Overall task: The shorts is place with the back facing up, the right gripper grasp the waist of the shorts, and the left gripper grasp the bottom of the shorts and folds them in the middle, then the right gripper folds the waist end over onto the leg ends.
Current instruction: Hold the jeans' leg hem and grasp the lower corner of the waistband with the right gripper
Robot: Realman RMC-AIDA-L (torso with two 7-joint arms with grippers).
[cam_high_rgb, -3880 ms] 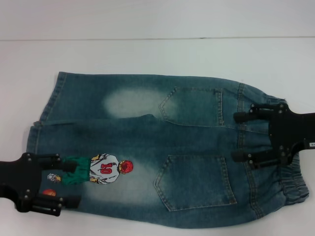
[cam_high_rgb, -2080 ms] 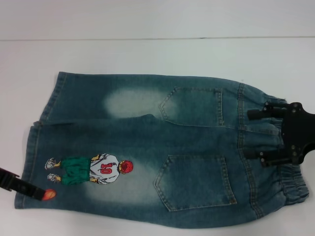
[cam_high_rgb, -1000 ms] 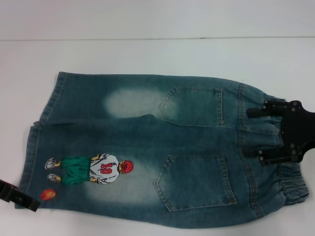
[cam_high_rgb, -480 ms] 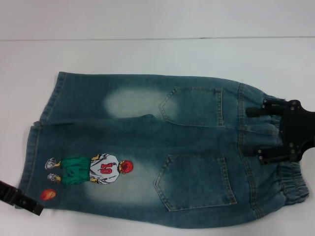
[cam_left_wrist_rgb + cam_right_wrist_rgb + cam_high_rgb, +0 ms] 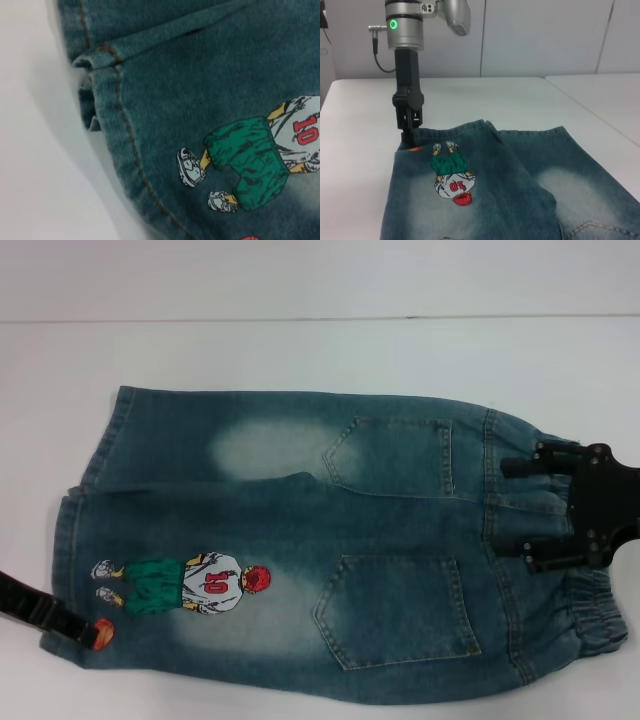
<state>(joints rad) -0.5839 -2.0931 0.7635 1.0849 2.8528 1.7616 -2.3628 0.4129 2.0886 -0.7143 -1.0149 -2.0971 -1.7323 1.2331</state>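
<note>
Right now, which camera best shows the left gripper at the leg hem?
The right wrist view: the left gripper stands upright, its tip down at the hem of the shorts. The head view catches only its tip by the orange ball; the left wrist view shows none.

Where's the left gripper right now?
In the head view the left gripper is low on the robot's left, at the shorts' leg hem, right by the small orange ball print.

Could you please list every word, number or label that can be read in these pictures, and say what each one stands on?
"10": in red on the white jersey of the cartoon player print on the shorts; it also shows in both wrist views.
No other word, brand or sign can be read: the right gripper over the waist and the left gripper at the bottom show no readable text.
</note>
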